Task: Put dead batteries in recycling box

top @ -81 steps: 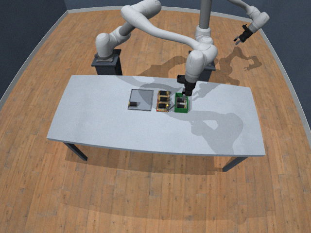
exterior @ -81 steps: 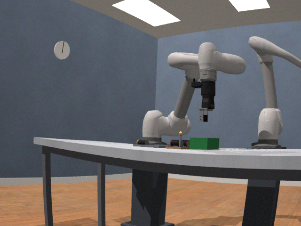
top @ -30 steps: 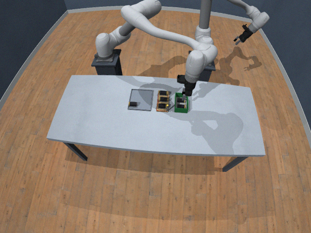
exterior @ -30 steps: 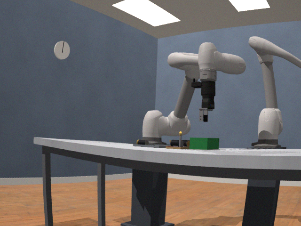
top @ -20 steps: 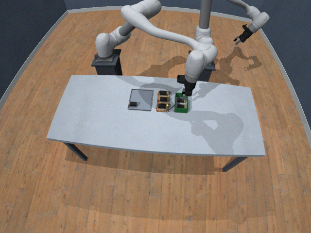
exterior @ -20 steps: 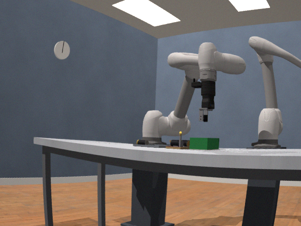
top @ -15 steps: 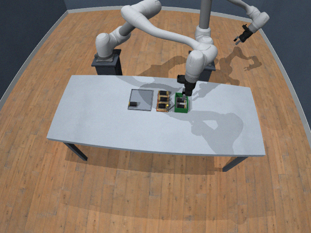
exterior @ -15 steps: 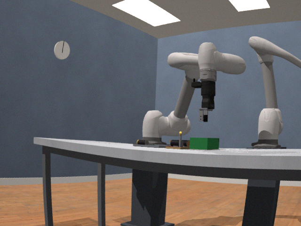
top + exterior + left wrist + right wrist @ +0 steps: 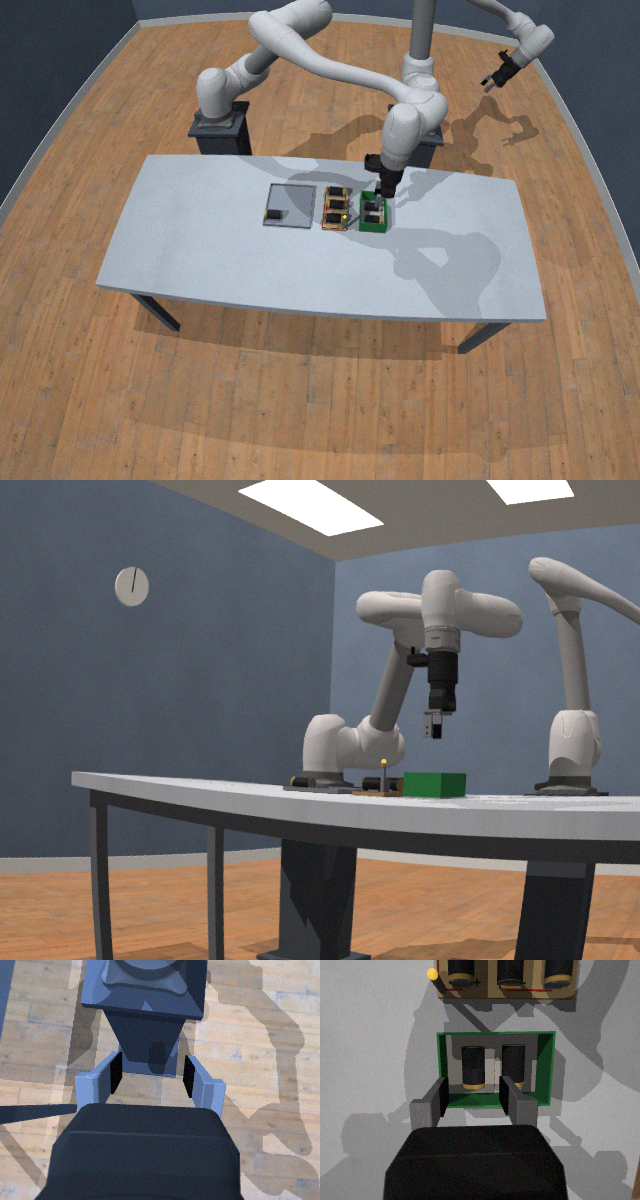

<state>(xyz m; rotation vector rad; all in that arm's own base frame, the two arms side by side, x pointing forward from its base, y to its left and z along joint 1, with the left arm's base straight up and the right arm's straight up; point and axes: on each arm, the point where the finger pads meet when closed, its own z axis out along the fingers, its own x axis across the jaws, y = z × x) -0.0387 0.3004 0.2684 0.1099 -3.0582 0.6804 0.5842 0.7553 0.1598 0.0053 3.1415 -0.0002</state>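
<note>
The green box [image 9: 373,226] [image 9: 421,784] [image 9: 545,1071] stands upright and level on the table. Two black batteries lie side by side in it, one battery [image 9: 372,219] [image 9: 473,1066] and another battery [image 9: 371,206] [image 9: 513,1060]. The wooden holder [image 9: 487,971] [image 9: 369,793] carries three batteries in a row. Its bulb [image 9: 344,217] [image 9: 383,762] [image 9: 432,974] glows yellow. One more battery [image 9: 273,213] [image 9: 303,781] lies on the grey tray [image 9: 297,201]. My right gripper [image 9: 474,1088] [image 9: 433,734] is open and empty above the box. My left gripper [image 9: 487,85] [image 9: 153,1066] is open and empty, far from the table.
The holder stands between the tray and the box, with a narrow gap to each. The bulb's thin post [image 9: 383,777] rises from the holder near the box. The left arm hangs over the floor behind the table [image 9: 217,258], with a dark pedestal [image 9: 145,1035] below its fingers.
</note>
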